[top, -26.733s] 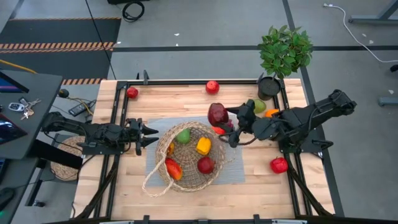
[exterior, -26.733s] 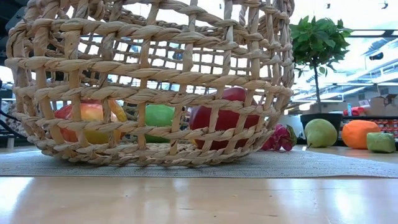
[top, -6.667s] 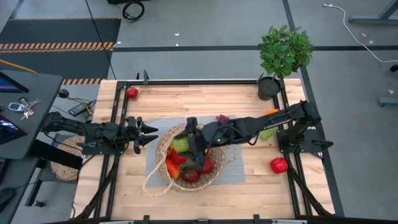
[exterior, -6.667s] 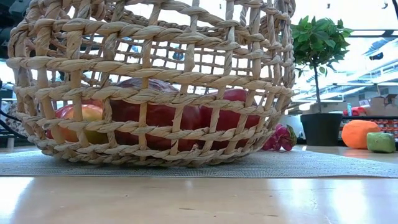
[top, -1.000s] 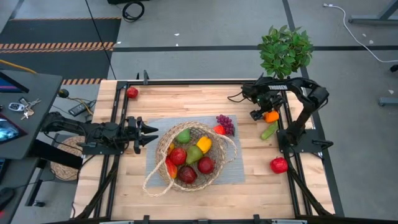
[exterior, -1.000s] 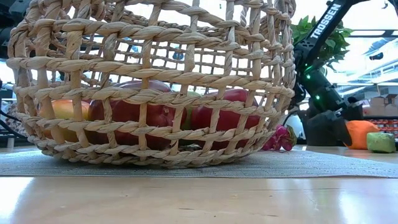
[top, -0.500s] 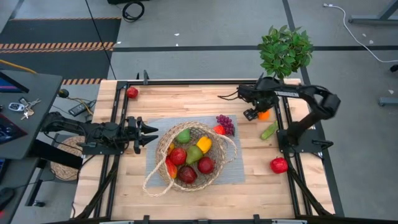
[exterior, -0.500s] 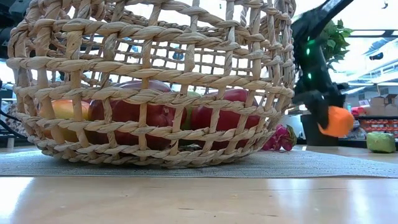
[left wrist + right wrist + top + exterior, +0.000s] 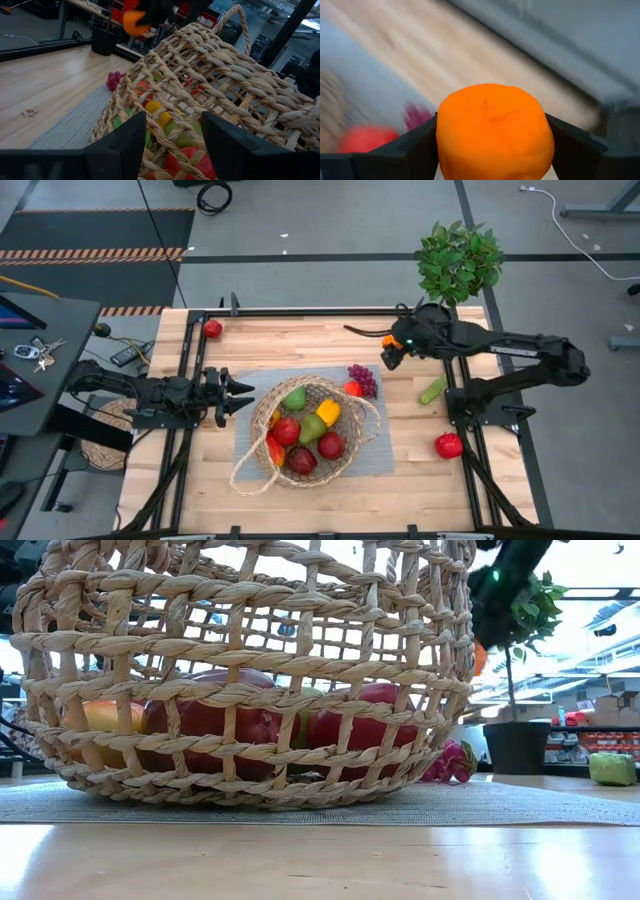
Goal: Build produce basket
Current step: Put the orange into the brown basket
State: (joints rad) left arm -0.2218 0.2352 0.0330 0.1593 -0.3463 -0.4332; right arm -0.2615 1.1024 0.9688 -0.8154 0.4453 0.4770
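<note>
The bench [image 9: 250, 340] is a light wooden top in a black frame, standing on a grey floor; a potted plant [image 9: 458, 265] stands at its far right corner and a grey mat [image 9: 380, 452] lies at its centre. The basket [image 9: 345, 445] rests on this mat and already holds several pieces of produce, among them red apples, a green pear and a yellow pepper.

Step in hand: transfer of one orange [image 9: 495, 132] to the basket. The right gripper [image 9: 392, 352] is clamped on the orange, which sits between its two fingers in the right wrist view. The gripper is raised above the bench, between the far right corner and the basket, near the purple grapes [image 9: 362, 378] that lie just beside the basket's far rim.

The left gripper [image 9: 238, 396] waits at the left edge of the mat, its fingers partly open, holding nothing and pointing at the basket wall.

Still outside the basket: a red apple [image 9: 212, 329] at the far left corner, a red apple [image 9: 448, 445] and a green piece [image 9: 433, 390] at the right edge.

Next move, as judged: carry the orange over the basket's opening, clear of the rim and handle loop, lower it, then part the fingers over a free gap among the fruit.
</note>
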